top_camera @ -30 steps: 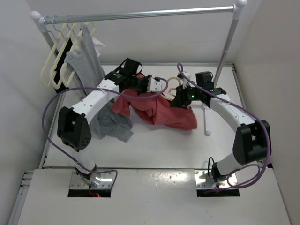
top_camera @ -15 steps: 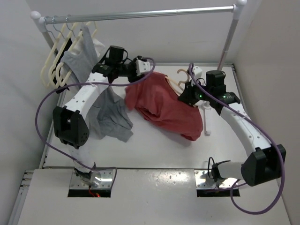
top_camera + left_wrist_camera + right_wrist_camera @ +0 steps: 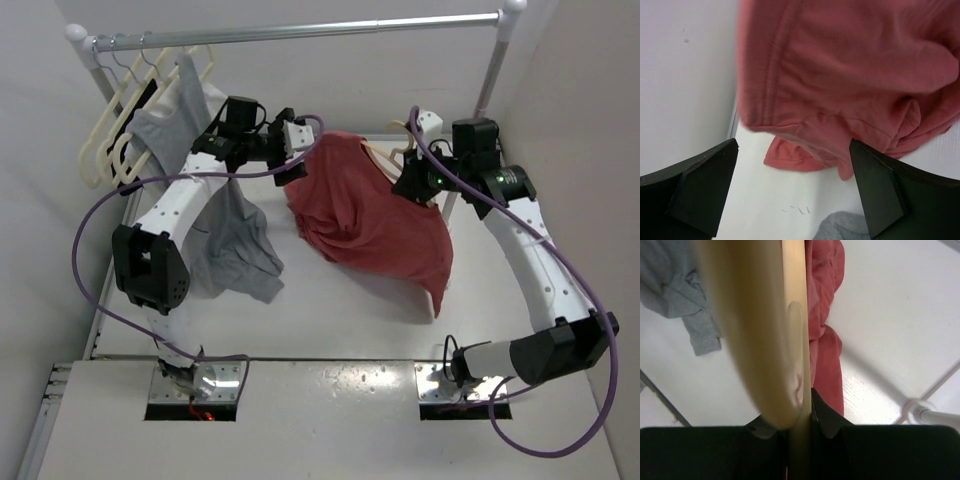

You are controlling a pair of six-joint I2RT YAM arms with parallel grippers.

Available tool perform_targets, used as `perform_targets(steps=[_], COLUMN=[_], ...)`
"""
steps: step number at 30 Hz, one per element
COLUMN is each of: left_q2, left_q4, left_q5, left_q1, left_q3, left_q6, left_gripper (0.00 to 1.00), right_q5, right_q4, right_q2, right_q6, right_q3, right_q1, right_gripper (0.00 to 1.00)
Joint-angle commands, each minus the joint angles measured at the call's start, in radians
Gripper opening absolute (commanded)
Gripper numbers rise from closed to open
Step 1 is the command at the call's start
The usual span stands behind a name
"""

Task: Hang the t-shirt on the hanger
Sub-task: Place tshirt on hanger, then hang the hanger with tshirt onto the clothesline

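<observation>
The left claw [image 3: 792, 167] has just let go of the shirt [image 3: 370, 215], and its fingers now stand wide apart with nothing in them, just beside the red cloth. The right claw [image 3: 415, 182] is clamped tight on the hanger [image 3: 385, 158] and has lifted it higher, over the far right part of the table [image 3: 330, 310]. The shirt now hangs down from the hanger alone, so I think it is on, or very nearly on.
</observation>
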Motion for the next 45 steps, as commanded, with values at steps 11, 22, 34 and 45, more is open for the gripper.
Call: perform_targets(steps=[11,22,34,45], left_q2=[0.048,0.068,-0.016,-0.048], left_q4=[0.026,0.025,0.023,-0.005], left_q5=[-0.033,-0.044,-0.078,-0.078], left_q1=[-0.005,0.013,-0.016,-0.044], left_q3=[0.019,0.067,-0.042,-0.125], left_q6=[0.027,-0.040,-0.200,-0.200], left_gripper=[0.34,0.67,1.00,1.00], right_q5=[-0.120,0.160,0.524,0.567], right_q4=[-0.324,-0.366,-0.161,0.130], right_q2=[-0.020,0.037,-0.052,0.034], right_q6=[-0.169,-0.054,0.099,0.118], right_q3=[0.253,0.557,0.551,0.581], right_q1=[0.001,-0.008,0.012,0.003], right_gripper=[0.00,0.00,0.00,0.00])
